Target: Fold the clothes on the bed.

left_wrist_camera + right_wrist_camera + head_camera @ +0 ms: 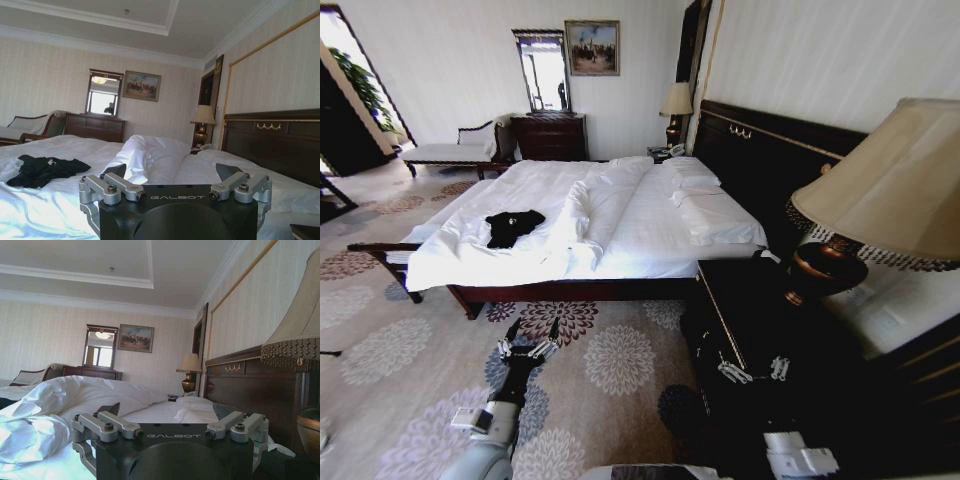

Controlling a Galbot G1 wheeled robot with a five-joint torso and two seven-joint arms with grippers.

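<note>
Head view showed the bed (620, 225) standing across the patterned carpet (410, 370), its white duvet (595, 205) rumpled into a long ridge down the middle. The black T-shirt (512, 226) lay crumpled on the duvet near the foot of the bed, on the side away from the headboard (770, 160), with the ridge between it and the pillows (705, 205).

Short of the bed's near edge, the left gripper (529, 348) hung over the carpet with its fingers spread wide apart, holding nothing and touching nothing. In the left wrist view the same gripper (171, 174) faced the bed with the jaws parted, and the T-shirt (45, 169) lay well apart from it on the white cover.

The right gripper (753, 370) hovered beside the dark nightstand (760, 320) at the headboard end of the bed, under the lamp (880, 190). Its fingers were likewise spread and empty, as the right wrist view (167, 412) showed, with the heaped duvet (60, 405) beyond it.
</note>
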